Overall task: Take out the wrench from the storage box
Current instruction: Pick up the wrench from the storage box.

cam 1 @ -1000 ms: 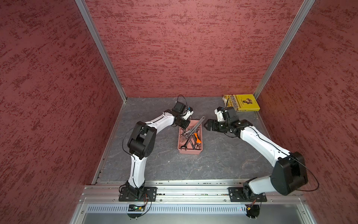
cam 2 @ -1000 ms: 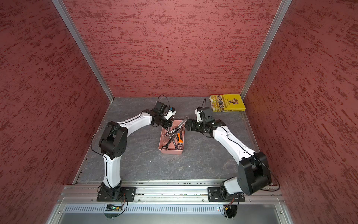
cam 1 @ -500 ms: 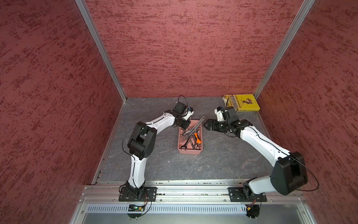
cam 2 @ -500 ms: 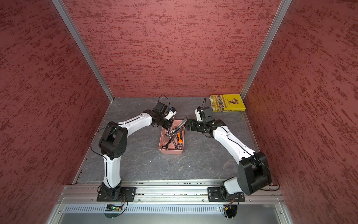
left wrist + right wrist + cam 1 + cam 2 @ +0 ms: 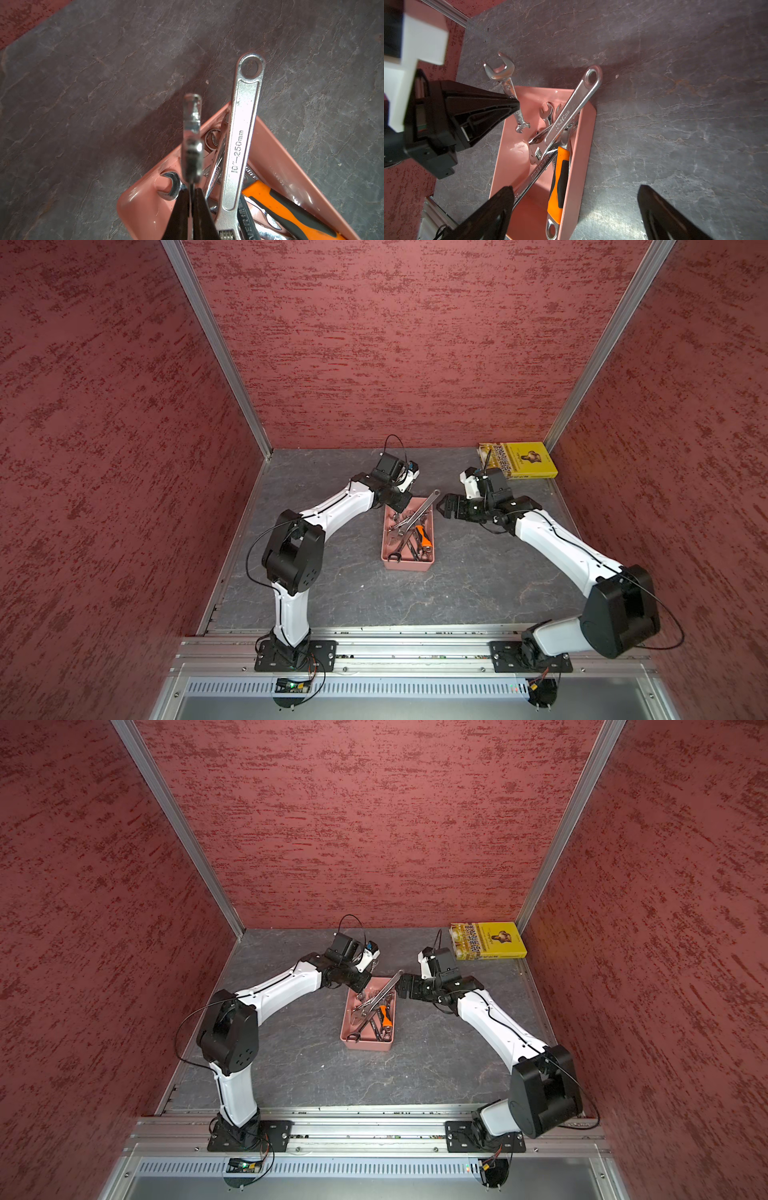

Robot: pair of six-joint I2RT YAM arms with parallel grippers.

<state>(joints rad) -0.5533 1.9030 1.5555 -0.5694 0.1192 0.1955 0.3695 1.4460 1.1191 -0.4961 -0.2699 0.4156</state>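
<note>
Right wrist view shows the left gripper [image 5: 512, 101] clenched on the shank of a small open-end wrench [image 5: 507, 83], which it holds tilted. One head reaches out past the far rim of the storage box [image 5: 583, 149] and the other hangs over the box's inside; I cannot tell whether that lower head touches the box floor. The step in hand looks like the lift-out, with the grasp made and the wrench partly out. The next move probably calls for a steady rise until the lower head clears the low wall, then a carry to bare table [image 5: 675, 104] on the left arm's side before letting go. Just beside the held wrench, a large adjustable wrench [image 5: 571, 110] leans across the pile with its ring end poking over the same far rim, so a sideways swing toward it could knock it. An orange-handled tool [image 5: 559, 182] and other wrenches [image 5: 548, 113] lie under it. The right gripper [image 5: 576, 188] hovers spread wide and empty beside the box's other side, near enough to crowd the way. A yellow book [image 5: 519, 458] lies well apart in the far corner.
</note>
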